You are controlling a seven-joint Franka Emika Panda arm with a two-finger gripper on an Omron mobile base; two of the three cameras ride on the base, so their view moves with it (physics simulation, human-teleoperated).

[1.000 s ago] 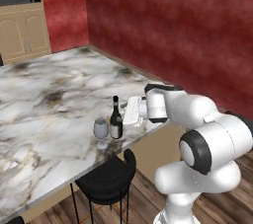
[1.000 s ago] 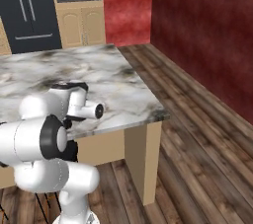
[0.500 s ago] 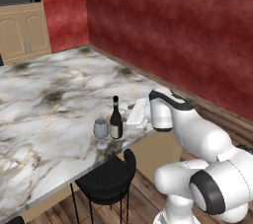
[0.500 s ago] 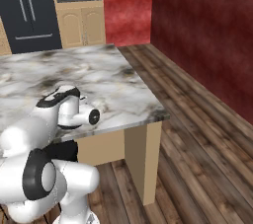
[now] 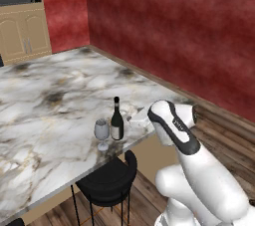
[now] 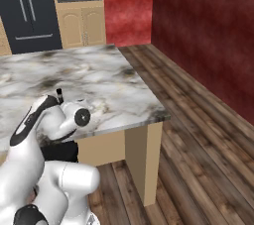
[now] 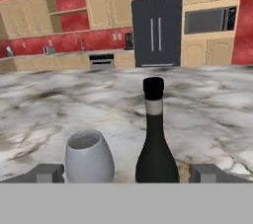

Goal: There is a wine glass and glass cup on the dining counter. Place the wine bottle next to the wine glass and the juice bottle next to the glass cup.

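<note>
The dark wine bottle (image 5: 116, 120) stands upright near the dining counter's (image 5: 55, 90) front edge, with the clear wine glass (image 5: 101, 133) just to its left. In the hand view the wine bottle (image 7: 155, 141) and wine glass (image 7: 89, 158) stand side by side a short way ahead of my gripper (image 7: 127, 173). It is open, its fingertips (image 7: 47, 172) spread wide, holding nothing. My hand (image 5: 138, 116) hovers at the counter's edge, right of the bottle. The bottle's top (image 6: 59, 93) peeks over my arm. The juice bottle and glass cup are out of view.
A black round stool (image 5: 107, 182) stands under the counter's edge below the glass. Beyond the counter's corner (image 6: 158, 115) lies wood floor, with a red wall to the right. A dark fridge (image 7: 157, 30) and tan cabinets (image 6: 82, 26) are far behind.
My arm has swung its elbow down and toward the cameras while the hand stayed near the counter's edge. Bottle and glass have not moved. The gripper stays open.
</note>
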